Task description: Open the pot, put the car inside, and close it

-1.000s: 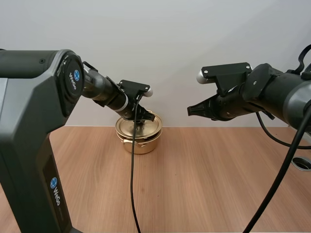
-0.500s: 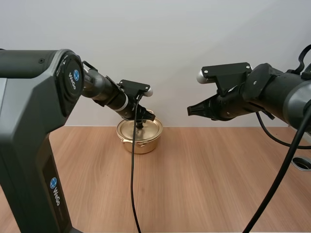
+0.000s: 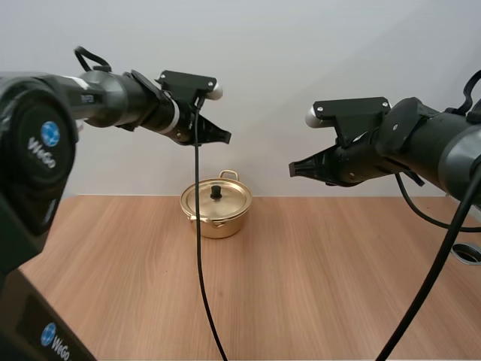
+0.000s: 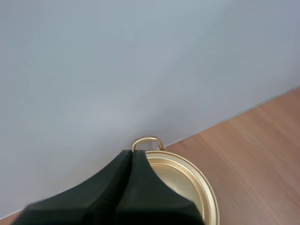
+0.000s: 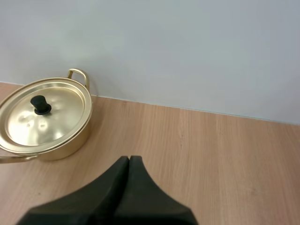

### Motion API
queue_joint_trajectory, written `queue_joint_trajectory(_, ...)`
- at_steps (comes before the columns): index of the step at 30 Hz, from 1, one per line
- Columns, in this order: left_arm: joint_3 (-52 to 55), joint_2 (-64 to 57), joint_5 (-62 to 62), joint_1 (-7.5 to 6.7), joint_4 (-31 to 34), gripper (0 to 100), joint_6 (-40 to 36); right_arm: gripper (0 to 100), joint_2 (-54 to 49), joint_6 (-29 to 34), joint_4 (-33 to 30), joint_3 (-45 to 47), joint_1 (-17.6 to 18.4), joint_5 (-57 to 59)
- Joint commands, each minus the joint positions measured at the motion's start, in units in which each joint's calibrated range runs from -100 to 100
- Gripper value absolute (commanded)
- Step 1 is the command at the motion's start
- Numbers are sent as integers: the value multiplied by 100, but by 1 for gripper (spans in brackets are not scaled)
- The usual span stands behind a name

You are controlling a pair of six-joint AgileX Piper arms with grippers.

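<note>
A gold pot (image 3: 216, 210) stands at the back of the wooden table (image 3: 301, 286), its gold lid (image 3: 216, 198) with a black knob (image 3: 216, 191) seated on it. My left gripper (image 3: 225, 137) hovers shut well above the pot, holding nothing. In the left wrist view its fingers (image 4: 129, 187) lie together over the pot's lid (image 4: 187, 183) and far handle (image 4: 147, 140). My right gripper (image 3: 293, 171) hangs shut in the air to the right of the pot. The right wrist view has its fingers (image 5: 126, 187) joined as one wedge, with the pot (image 5: 44, 122) and lid knob (image 5: 41, 105) beyond.
A plain white wall rises right behind the pot. A round metal ring (image 3: 470, 253) lies at the table's right edge. Bare wood spreads in front of and to the right of the pot.
My left gripper has lifted off the lid knob and risen well above the pot. The lid stays on the pot. My right arm has held still.
</note>
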Motion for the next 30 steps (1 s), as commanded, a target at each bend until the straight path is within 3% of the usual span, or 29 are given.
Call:
queue_joint_trajectory(1,8,-720,1033,54,-59,0,-279,0,-2,61,202,10,-1,3)
queue_joint_trajectory(4,8,-1237,1938,96,152,0,-454,0,-88,61,408,16,-1,-81)
queue_joint_trajectory(6,316,-1647,1618,96,217,0,-829,0,-304,61,498,168,-1,-499)
queue_joint_trajectory(11,2313,-3095,-2504,68,206,0,-899,0,-1451,-172,474,1228,7,-1921)
queue_joint_trajectory(14,3442,-3736,-3751,68,206,0,-765,0,-2103,-490,474,1914,7,-2097)
queue_joint_trajectory(21,5293,-5055,-4082,68,170,0,-766,0,-3509,-598,407,2763,7,-1402)
queue_joint_trajectory(30,7167,-7310,-4454,76,170,0,-953,0,-4526,-769,-10,3624,7,-888)
